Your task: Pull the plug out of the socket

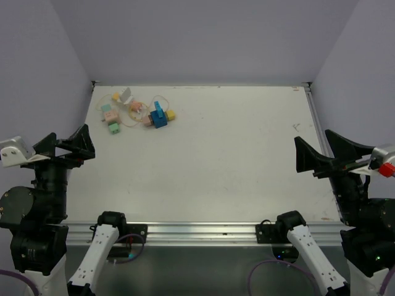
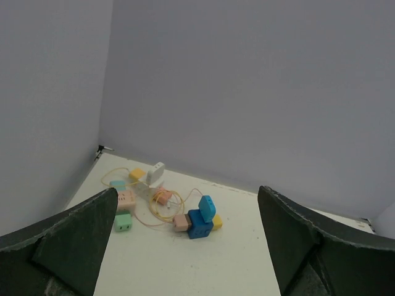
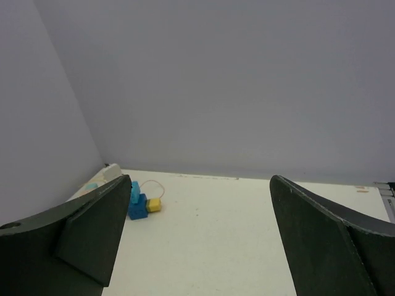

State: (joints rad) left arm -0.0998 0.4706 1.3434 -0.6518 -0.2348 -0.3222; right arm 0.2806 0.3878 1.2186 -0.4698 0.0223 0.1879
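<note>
A dark blue cube socket (image 1: 160, 120) lies at the table's far left, with a light blue plug (image 1: 158, 110) on top, a yellow plug (image 1: 170, 115) on its right side and a pink plug (image 1: 148, 120) on its left. The same cluster shows in the left wrist view: socket (image 2: 199, 224), light blue plug (image 2: 207, 208). The right wrist view shows the socket (image 3: 137, 211) and yellow plug (image 3: 153, 205). My left gripper (image 1: 75, 145) is open and empty at the near left, far from the socket. My right gripper (image 1: 318, 157) is open and empty at the near right.
Other small adapters lie left of the socket: a green one (image 1: 114, 127), a pink one (image 1: 109, 115), a white one (image 1: 126, 95), joined by thin orange cable (image 1: 133, 114). Purple walls enclose the table (image 1: 234, 154) at back and sides.
</note>
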